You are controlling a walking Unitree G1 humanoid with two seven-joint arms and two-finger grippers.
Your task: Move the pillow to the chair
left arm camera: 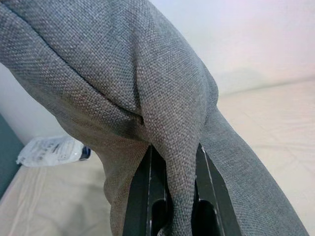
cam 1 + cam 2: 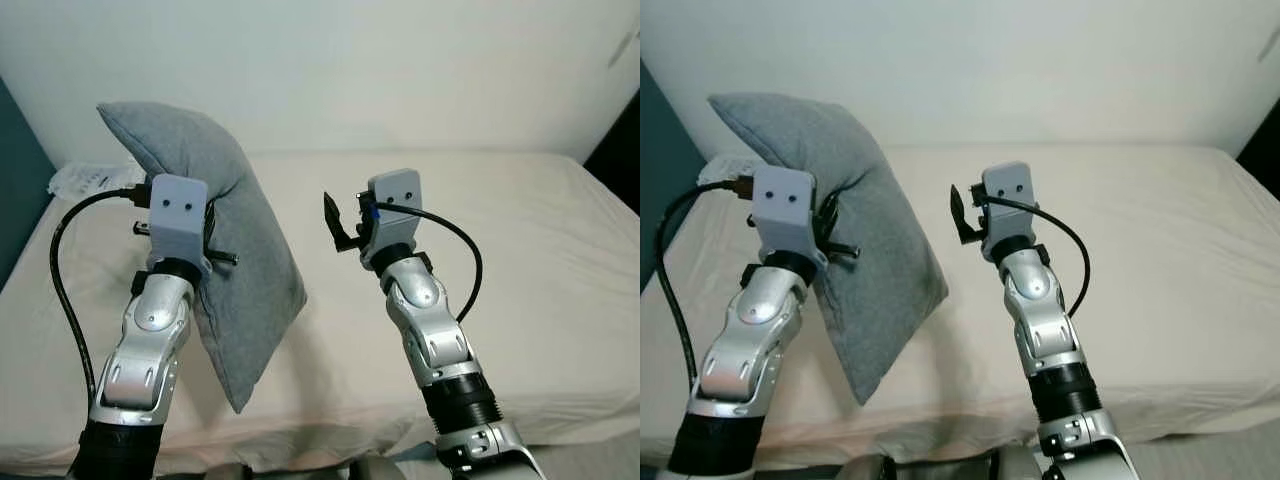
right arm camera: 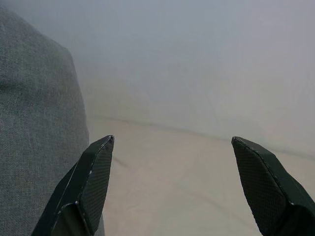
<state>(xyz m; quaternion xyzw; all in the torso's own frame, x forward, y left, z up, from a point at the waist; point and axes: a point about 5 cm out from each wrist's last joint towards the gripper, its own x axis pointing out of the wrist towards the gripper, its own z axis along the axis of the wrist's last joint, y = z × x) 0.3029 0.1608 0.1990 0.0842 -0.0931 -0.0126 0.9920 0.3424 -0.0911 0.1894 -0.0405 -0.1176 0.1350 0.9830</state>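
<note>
Pillow of grey woven fabric (image 2: 225, 250) hangs clear above the cream-sheeted bed (image 2: 540, 250), its lower corner dangling, pinched by a fold of cloth in the left gripper (image 1: 172, 206), whose fingers are clamped on it. The right gripper (image 3: 172, 187) hovers beside the pillow with its fingers spread wide and holding nothing. To carry well, keep the pinch firm and the pillow high while turning toward the chair. A white plastic packet (image 2: 95, 181) lies on the bed behind; its contents cannot be made out.
</note>
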